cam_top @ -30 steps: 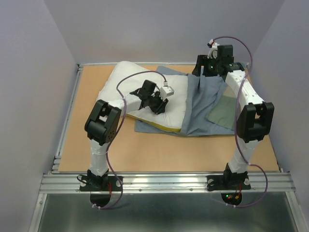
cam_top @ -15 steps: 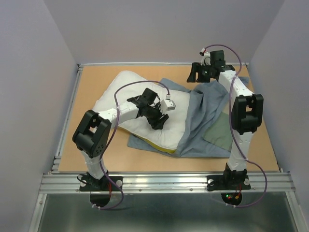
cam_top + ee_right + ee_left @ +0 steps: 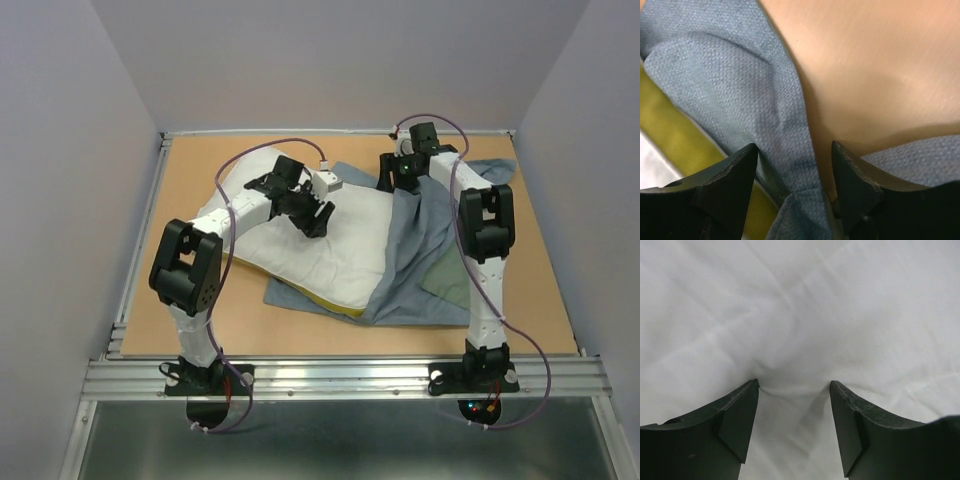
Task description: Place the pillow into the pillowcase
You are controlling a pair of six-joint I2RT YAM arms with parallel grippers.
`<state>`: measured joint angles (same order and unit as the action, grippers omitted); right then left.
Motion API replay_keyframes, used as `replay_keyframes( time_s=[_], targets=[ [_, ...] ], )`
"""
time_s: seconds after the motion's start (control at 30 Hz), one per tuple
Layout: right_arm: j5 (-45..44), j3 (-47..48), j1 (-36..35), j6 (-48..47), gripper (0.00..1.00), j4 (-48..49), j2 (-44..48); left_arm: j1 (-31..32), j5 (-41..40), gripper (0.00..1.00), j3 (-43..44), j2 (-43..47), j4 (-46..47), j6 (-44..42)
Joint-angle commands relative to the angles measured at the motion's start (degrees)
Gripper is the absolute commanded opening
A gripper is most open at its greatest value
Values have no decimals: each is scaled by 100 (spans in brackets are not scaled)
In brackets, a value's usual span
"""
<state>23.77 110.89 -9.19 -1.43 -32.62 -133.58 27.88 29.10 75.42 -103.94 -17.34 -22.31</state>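
The white pillow (image 3: 340, 245) lies across the middle of the table, its yellow band (image 3: 335, 303) along the near edge. The grey-blue pillowcase (image 3: 415, 255) is crumpled at its right side and partly under it, with a green patch (image 3: 455, 278) showing. My left gripper (image 3: 317, 218) is open, its tips pressed into the white pillow (image 3: 800, 315) with a dimple between them. My right gripper (image 3: 389, 178) is open at the pillow's far right corner. In the right wrist view a fold of the pillowcase (image 3: 740, 85) runs between the open jaws, beside the yellow band (image 3: 670, 125).
The tan table (image 3: 180, 300) has a raised metal rim along the left and near edges. Grey walls close in the back and both sides. Purple cables loop above both arms. Bare tabletop (image 3: 880, 65) shows just past the right fingers.
The left gripper slid away from me toward the pillow's far side and opened wider. The right arm came down and left from the far right corner.
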Motion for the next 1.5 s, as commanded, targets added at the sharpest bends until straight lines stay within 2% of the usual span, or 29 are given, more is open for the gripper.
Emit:
replay_keyframes(
  time_s=[0.0, 0.13, 0.2, 0.23, 0.27, 0.4, 0.5, 0.6, 0.67, 0.7, 0.73, 0.77, 0.8, 0.87, 0.9, 0.93, 1.03, 1.13, 1.17, 1.2, 1.23, 1.27, 1.33, 1.47],
  targets=[
    [-57, 565, -21, -129, 65, 89, -133, 7, 69, 72, 762, -143, 214, -272],
    [320, 381, -92, -182, 63, 98, -46, 7, 429, 75, 1746, -661, 39, -863],
    [575, 240, -135, -138, 63, 81, 24, 7, 649, 98, 2388, -1101, -128, -1415],
    [646, 223, -144, -121, 63, 81, 42, 7, 684, 99, 2607, -1433, -259, -1748],
    [751, 188, -144, -121, 62, 72, 60, 24, 728, 99, 3097, -1601, -330, -1829],
    [997, 170, -206, -121, 62, 37, 139, 95, 763, 99, 4161, -2445, -673, -2241],
    [998, 248, -250, -129, 62, 10, 165, 174, 834, 99, 4638, -2929, -1033, -2637],
    [691, 371, -250, -190, 62, 19, 130, 235, 711, 97, 4623, -3185, -1219, -2884],
    [463, 529, -250, -252, 62, 28, 78, 279, 562, 90, 4561, -3307, -1280, -3034],
    [62, 626, -250, -244, 63, 28, -62, 288, 544, 73, 4543, -3343, -1359, -3121],
    [-116, 809, -250, -217, 64, 28, -141, 297, 544, 60, 4535, -3369, -1438, -3270],
    [-397, 872, -250, -261, 65, 19, -290, 297, 579, 42, 4508, -3361, -1543, -3324],
    [-521, 916, -250, -296, 67, 28, -335, 288, 614, 35, 4438, -3317, -1535, -3333],
    [-741, 1039, -285, -445, 74, -7, -458, 306, 606, 25, 4237, -3134, -1343, -3368],
    [-794, 1057, -302, -507, 76, -42, -493, 306, 588, 23, 4096, -3089, -1298, -3377],
    [-804, 1066, -337, -577, 78, -77, -555, 315, 570, 15, 4069, -3071, -1289, -3394],
    [-515, 1066, -355, -665, 81, -209, -590, 315, 535, 12, 4182, -3115, -1359, -3403],
    [-285, 1110, -425, -762, 79, -394, -687, 315, 500, 11, 4358, -3194, -1447, -3412],
    [-242, 1136, -443, -797, 73, -455, -809, 315, 491, 10, 4402, -3220, -1447, -3395],
    [-119, 1163, -452, -823, 67, -560, -862, 323, 482, 3, 4446, -3229, -1465, -3386],
    [-22, 1224, -469, -832, 57, -596, -906, 341, 465, 0, 4464, -3229, -1456, -3386],
    [170, 1277, -478, -841, 27, -683, -1029, 358, 421, 0, 4464, -3220, -1456, -3386],
    [347, 1582, -487, -780, 2, -780, -1152, 420, 429, 0, 4438, -3185, -1517, -3551],
    [997, 2250, -505, -210, 1, -799, -1188, 534, 631, 0, 4113, -2765, -1352, -3535]
  ],
)
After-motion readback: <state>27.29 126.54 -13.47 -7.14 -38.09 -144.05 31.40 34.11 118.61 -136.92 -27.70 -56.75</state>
